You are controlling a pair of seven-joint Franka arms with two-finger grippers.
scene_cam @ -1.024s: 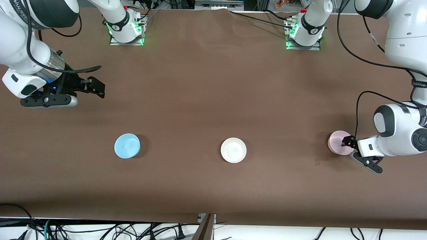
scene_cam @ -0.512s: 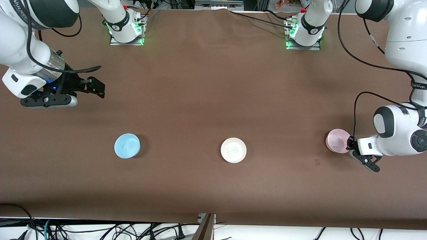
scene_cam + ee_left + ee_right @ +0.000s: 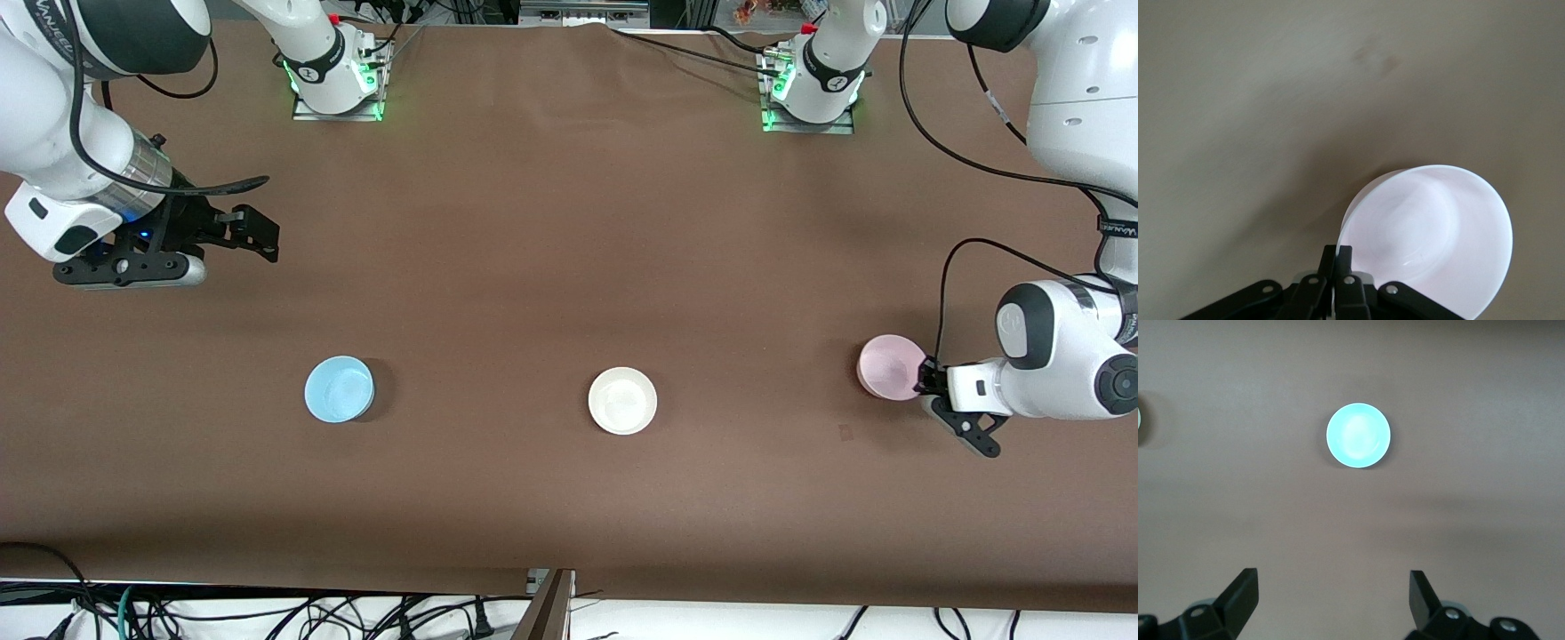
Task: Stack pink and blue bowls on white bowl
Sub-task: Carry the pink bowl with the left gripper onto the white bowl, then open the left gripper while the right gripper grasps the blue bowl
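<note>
Left gripper [image 3: 925, 378], at the left arm's end of the table: fingers pressed together on the rim of the pink bowl [image 3: 889, 367], pinching its wall at the edge. In the left wrist view the two fingertips [image 3: 1337, 257] meet on the rim of the bowl [image 3: 1431, 233], which tilts with its opening turned partly toward the camera and casts a soft shadow on the brown table cover [image 3: 1271, 100] below. The bowl is still down by the surface.

Right gripper [image 3: 253, 233], over the right arm's end of the table: jaws spread wide, holding nothing; this arm waits. Its wrist view shows both fingers [image 3: 1241, 593] well apart, with the blue bowl [image 3: 1358, 435] on the cloth beneath.

Blue bowl [image 3: 339, 388]: upright on the table toward the right arm's end. White bowl [image 3: 622, 400]: upright near the middle of the table, between the blue and pink bowls and well apart from each; nothing is in it.

Change from the earlier frames: the pink bowl, held by the left gripper, has shifted toward the white bowl. The right gripper, the blue bowl and the white bowl have kept their places.
</note>
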